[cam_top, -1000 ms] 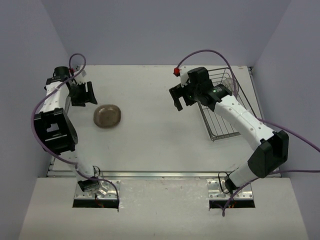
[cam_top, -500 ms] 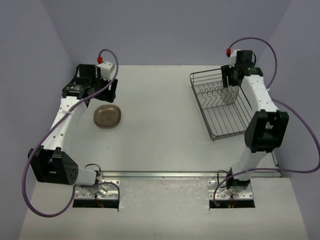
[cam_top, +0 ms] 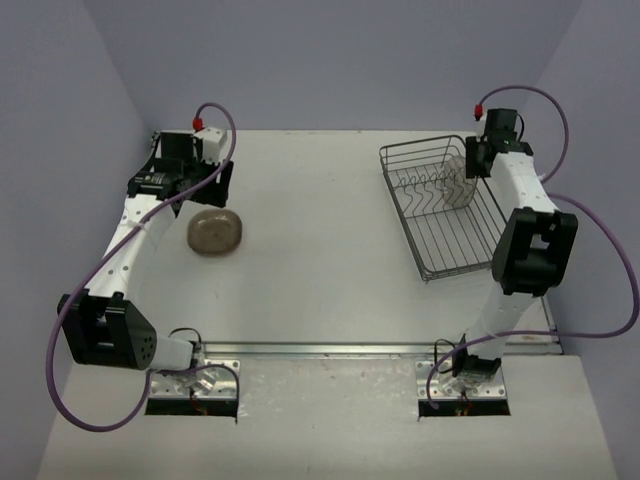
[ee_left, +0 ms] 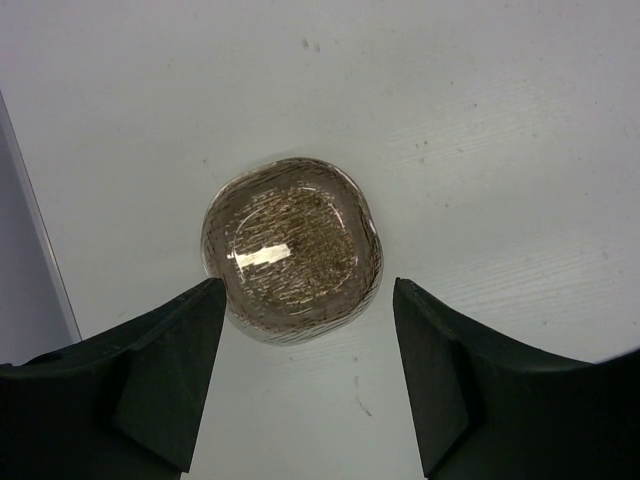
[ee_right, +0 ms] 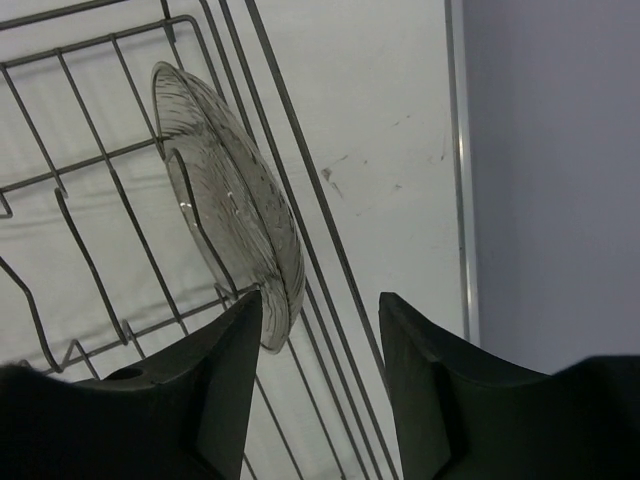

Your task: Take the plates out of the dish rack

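Observation:
One smoky brown plate (cam_top: 214,232) lies flat on the table at the left; it also shows in the left wrist view (ee_left: 292,250). My left gripper (cam_top: 200,190) hovers above it, open and empty (ee_left: 310,300), with the plate just beyond the fingertips. The dark wire dish rack (cam_top: 437,270) stands at the right. One clear plate (cam_top: 458,185) stands on edge in its far right corner (ee_right: 235,215). My right gripper (cam_top: 478,165) is half open and closing (ee_right: 320,305) over the rack's right side wires (ee_right: 60,172). Its left finger is next to the plate's lower rim.
The table's right edge with a metal strip (ee_right: 457,150) and the purple wall lie just right of the rack. Purple walls enclose the table on three sides. Both arms' purple cables loop outward near the walls.
My right gripper has moved from mid table, left of the rack, to the rack's far right corner by the standing plate. My left arm has swung over the plate on the table.

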`<action>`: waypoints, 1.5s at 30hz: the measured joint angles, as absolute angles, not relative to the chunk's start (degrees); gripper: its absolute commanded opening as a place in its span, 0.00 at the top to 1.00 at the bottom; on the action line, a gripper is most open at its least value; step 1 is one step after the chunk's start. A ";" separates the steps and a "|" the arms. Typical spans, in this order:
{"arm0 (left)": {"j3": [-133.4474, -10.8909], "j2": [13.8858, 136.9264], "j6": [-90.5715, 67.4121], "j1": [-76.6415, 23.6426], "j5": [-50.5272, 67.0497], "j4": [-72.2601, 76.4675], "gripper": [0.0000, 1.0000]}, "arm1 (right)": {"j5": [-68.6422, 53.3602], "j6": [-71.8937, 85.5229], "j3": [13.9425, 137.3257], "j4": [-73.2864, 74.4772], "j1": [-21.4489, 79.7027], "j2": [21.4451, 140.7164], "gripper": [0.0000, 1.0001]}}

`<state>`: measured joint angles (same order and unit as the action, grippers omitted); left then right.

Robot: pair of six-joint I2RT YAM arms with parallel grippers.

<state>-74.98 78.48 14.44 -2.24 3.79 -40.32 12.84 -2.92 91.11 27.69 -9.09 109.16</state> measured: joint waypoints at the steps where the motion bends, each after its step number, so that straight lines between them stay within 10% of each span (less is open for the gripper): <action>1: -74.96 78.48 14.44 -2.24 3.79 -40.22 0.34 | 12.90 -2.09 90.92 27.24 -8.97 109.33 0.50; 14: -74.87 78.48 13.91 -2.24 3.54 -40.05 0.33 | 13.19 4.73 88.42 20.29 -8.76 111.48 0.98; 19: -74.87 78.74 13.41 -2.24 3.59 -40.05 0.31 | 14.01 3.93 88.34 19.78 -8.78 111.46 1.00; 25: -74.89 79.02 12.68 -2.24 4.33 -40.07 0.01 | 15.73 1.64 87.85 19.29 -8.64 109.45 1.00; 36: -76.58 79.01 10.63 -2.24 9.51 -40.73 0.00 | 19.29 -6.94 87.86 12.21 -7.84 96.86 1.00; 45: -76.94 77.11 7.22 -2.22 29.68 -40.32 0.08 | -4.34 -3.07 87.46 19.17 -5.85 85.80 1.00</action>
<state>-76.94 77.11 7.22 -2.22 29.68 -40.32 -4.34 -3.07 87.46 19.17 -5.85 85.80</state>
